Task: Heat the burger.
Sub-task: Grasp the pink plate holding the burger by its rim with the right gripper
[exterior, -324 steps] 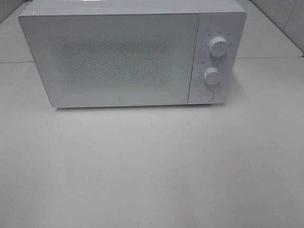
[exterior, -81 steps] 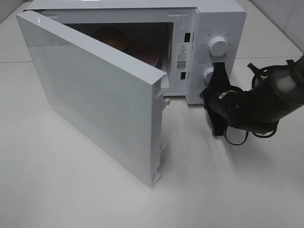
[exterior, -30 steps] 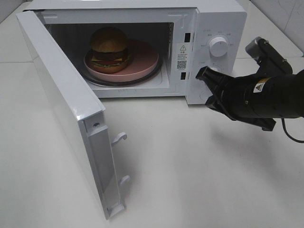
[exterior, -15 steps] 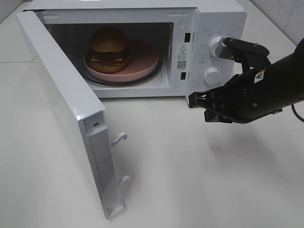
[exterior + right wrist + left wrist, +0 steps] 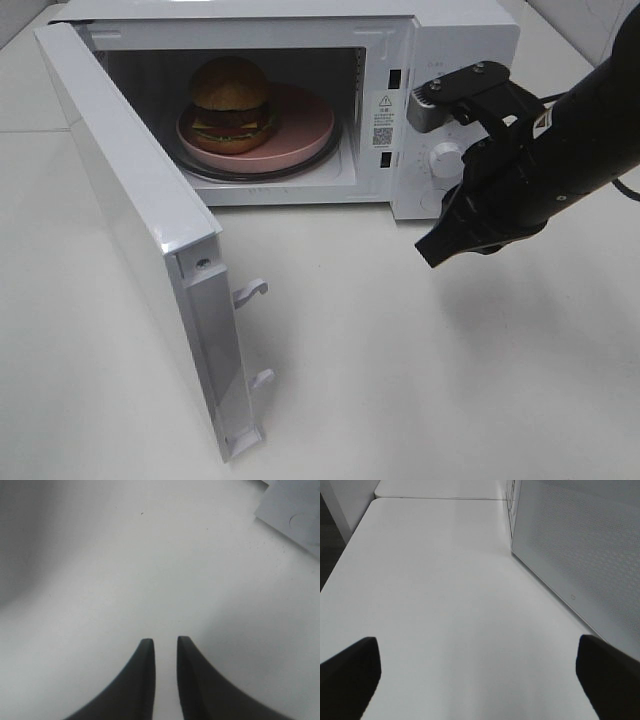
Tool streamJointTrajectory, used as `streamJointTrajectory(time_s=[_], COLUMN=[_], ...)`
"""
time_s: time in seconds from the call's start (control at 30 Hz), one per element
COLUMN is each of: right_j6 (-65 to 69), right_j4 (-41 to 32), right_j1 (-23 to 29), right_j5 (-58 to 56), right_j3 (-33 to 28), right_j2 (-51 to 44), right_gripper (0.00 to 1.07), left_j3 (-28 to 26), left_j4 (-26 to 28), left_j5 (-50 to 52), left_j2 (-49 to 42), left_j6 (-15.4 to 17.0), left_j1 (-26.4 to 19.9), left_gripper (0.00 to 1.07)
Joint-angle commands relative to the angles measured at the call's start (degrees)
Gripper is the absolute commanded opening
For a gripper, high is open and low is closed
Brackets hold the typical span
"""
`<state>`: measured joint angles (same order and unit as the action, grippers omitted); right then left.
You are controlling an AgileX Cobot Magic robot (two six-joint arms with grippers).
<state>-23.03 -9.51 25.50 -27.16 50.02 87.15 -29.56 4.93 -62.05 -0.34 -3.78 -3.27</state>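
Observation:
The burger (image 5: 232, 98) stands on a pink plate (image 5: 305, 130) inside the white microwave (image 5: 455, 40), on the plate's left part. The microwave's door (image 5: 130, 200) hangs wide open to the left. My right gripper (image 5: 432, 256) points down at the table in front of the control panel, well right of the burger. In the right wrist view my right gripper (image 5: 166, 641) has a narrow gap between its fingers and nothing in it. My left gripper (image 5: 480, 680) stands wide open over bare table, beside the door's outer face (image 5: 580, 555); it does not show in the exterior view.
The lower knob (image 5: 445, 158) shows on the control panel; my right arm covers the upper one. The open door's latch hooks (image 5: 250, 292) stick out toward the table's middle. A pale grey corner (image 5: 295, 510) shows at the edge of the right wrist view.
My right arm has lifted and turned, so its gripper now points down at the table instead of left. Its fingers have parted slightly. The burger, plate and door have not moved.

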Motion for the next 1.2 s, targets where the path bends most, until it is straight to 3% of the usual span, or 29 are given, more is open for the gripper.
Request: streamJointTrajectory(time_s=[0.03,0.4,0.57,0.67,0.73,0.77,0.83,0.87,0.9,0.93,0.97,1.0,1.2], right_j6=[-13.5,-36.7,-44.1,-44.4,-44.4,-44.4,-44.2,-44.2,-43.8,-43.3,-43.3,-43.3,-43.0], right_j4=[5.0,11.2,12.1,12.2,13.2,13.2,14.0,14.0,14.7,14.9,14.9,15.8,17.8], right_j1=[-0.2,-0.2,-0.2,-0.2,-0.2,-0.2,-0.2,-0.2,-0.2,-0.2,-0.2,-0.2,-0.2], right_j5=[-3.0,-3.7,-3.8,-3.7,-3.7,-3.7,-3.7,-3.7,-3.4,-3.3,-3.3,-3.3,-3.4], right_j3=[1.6,2.0,2.0,2.0,2.0,2.0,2.0,2.0,2.0,2.0,2.0,2.0,3.7], right_j2=[-0.3,-0.3,-0.3,-0.3,-0.3,-0.3,-0.3,-0.3,-0.3,-0.3,-0.3,-0.3,-0.3], right_gripper=[0.18,0.22,0.28,0.37,0.51,0.51,0.69,0.69,0.85,0.92,0.92,1.00,1.02], left_j3=[0.1,0.1,0.1,0.1,0.1,0.1,0.1,0.1,0.1,0.1,0.1,0.1,0.1], left_j4=[0.1,0.1,0.1,0.1,0.1,0.1,0.1,0.1,0.1,0.1,0.1,0.1,0.1], left_j5=[0.8,0.8,0.8,0.8,0.8,0.8,0.8,0.8,0.8,0.8,0.8,0.8,0.8], left_j2=[-0.1,-0.1,-0.1,-0.1,-0.1,-0.1,-0.1,-0.1,-0.1,-0.1,-0.1,-0.1,-0.1], left_j6=[0.2,0.2,0.2,0.2,0.2,0.2,0.2,0.2,0.2,0.2,0.2,0.2,0.2], left_j1=[-0.2,-0.2,-0.2,-0.2,-0.2,-0.2,-0.2,-0.2,-0.2,-0.2,-0.2,-0.2,-0.2], left_gripper=[0.98,0.98,0.98,0.98,0.98,0.98,0.98,0.98,0.98,0.98,0.98,0.98,0.98])
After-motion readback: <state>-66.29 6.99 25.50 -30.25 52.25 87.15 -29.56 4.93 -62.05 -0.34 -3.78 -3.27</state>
